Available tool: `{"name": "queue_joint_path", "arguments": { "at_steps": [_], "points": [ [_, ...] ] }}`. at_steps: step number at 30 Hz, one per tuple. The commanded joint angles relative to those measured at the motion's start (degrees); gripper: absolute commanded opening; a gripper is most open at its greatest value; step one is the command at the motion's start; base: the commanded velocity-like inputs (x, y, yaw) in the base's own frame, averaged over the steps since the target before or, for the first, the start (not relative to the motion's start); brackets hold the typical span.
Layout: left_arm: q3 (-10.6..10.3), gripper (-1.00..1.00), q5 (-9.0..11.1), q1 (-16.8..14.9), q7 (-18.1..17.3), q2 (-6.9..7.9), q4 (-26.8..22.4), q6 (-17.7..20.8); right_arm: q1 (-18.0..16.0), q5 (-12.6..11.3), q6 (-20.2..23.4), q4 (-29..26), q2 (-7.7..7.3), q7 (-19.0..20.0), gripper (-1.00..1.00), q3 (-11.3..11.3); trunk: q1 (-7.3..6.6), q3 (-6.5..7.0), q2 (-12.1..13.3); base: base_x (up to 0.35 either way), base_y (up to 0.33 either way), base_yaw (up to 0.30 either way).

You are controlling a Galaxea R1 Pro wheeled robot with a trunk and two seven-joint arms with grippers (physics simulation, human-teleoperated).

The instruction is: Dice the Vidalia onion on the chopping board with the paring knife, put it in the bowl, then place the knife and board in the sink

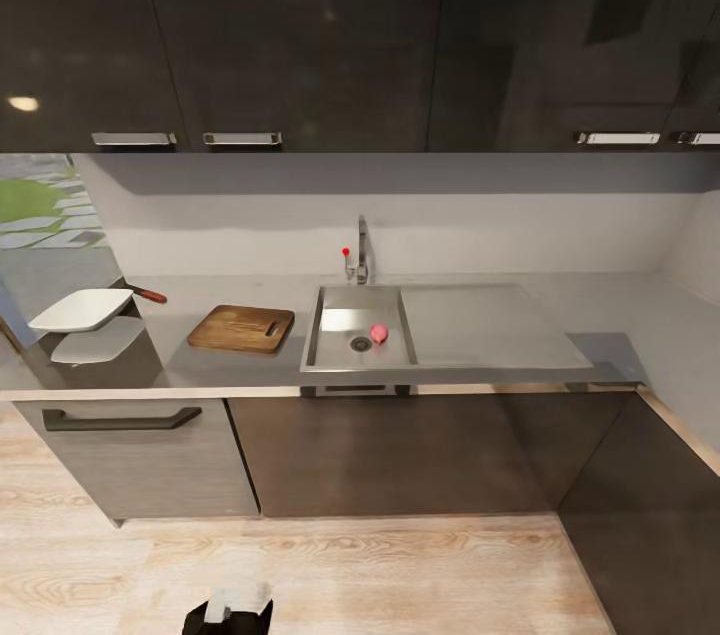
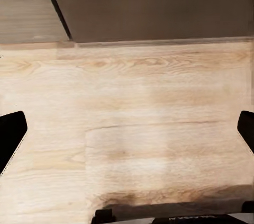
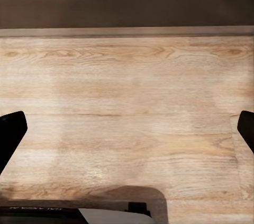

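Ahead, the steel sink (image 1: 330, 355) is set into the grey countertop (image 1: 620, 310). A small pinkish-red onion (image 1: 379, 333) lies in its basin beside the round drain. Left of the sink rests the brown chopping board (image 1: 241, 328), its slot handle toward the sink. Farther left stands the white bowl (image 1: 82, 310), and the red-handled paring knife (image 1: 149, 294) lies just behind it. My left gripper (image 2: 127, 128) and right gripper (image 3: 127, 128) both hang open over the wooden floor, low and far from the counter, with nothing between the fingers.
The faucet (image 1: 361, 250) and its red knob (image 1: 346, 252) stand behind the basin, with the drainboard (image 1: 480, 325) to the right. Dark lower cabinets (image 1: 400, 455) front the counter, and a side cabinet (image 1: 650, 515) juts out at right. Light wood floor (image 1: 350, 575) lies between me and the cabinets.
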Motion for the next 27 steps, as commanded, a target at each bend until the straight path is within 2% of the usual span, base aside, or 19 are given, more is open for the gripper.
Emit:
{"name": "queue_joint_path", "arguments": {
  "at_steps": [1,6,9,11,15,19,27],
  "points": [
    [-0.2,1.00,-0.1,-0.8,0.1,-0.01,-1.3,1.8,0.0,-0.6,-0.1,0.0,-0.06,0.2,1.00,0.1,0.04,-0.10,-0.1,0.000,0.000,0.000],
    [-0.5,1.00,-0.1,-3.7,0.1,-0.03,-4.6,7.7,0.0,-0.6,-0.1,0.0,-0.06,-0.1,1.00,0.1,0.04,-0.10,-0.1,0.000,0.000,0.000],
    [-1.6,1.00,-0.1,-6.2,0.1,-0.09,-6.3,11.0,0.0,-0.6,-0.1,0.0,-0.06,-0.7,1.00,0.1,0.04,-0.10,-0.1,0.000,0.000,0.000],
    [-2.1,1.00,-0.1,-7.2,0.1,-0.12,-6.7,11.8,0.0,-0.6,-0.1,0.0,-0.06,-0.9,1.00,0.1,0.04,-0.10,-0.1,0.000,0.000,0.000],
    [-3.3,1.00,-0.1,-12.1,0.1,-0.92,-7.5,14.1,0.0,-0.6,-0.1,0.0,-0.06,-1.3,1.00,0.1,0.04,-0.10,-0.1,0.000,0.000,0.000],
    [-4.3,1.00,-0.1,-14.8,0.1,-1.22,-8.2,16.5,0.0,-0.6,-0.1,0.0,-0.03,-1.4,1.00,0.1,0.04,-0.10,-0.1,0.000,0.000,0.000],
    [-8.0,1.00,0.0,-22.5,0.1,-1.97,-9.0,20.3,0.0,-0.5,-0.1,0.2,-0.04,-1.4,1.00,0.1,0.04,-0.10,-0.1,0.000,0.000,0.000]
  ]
}}
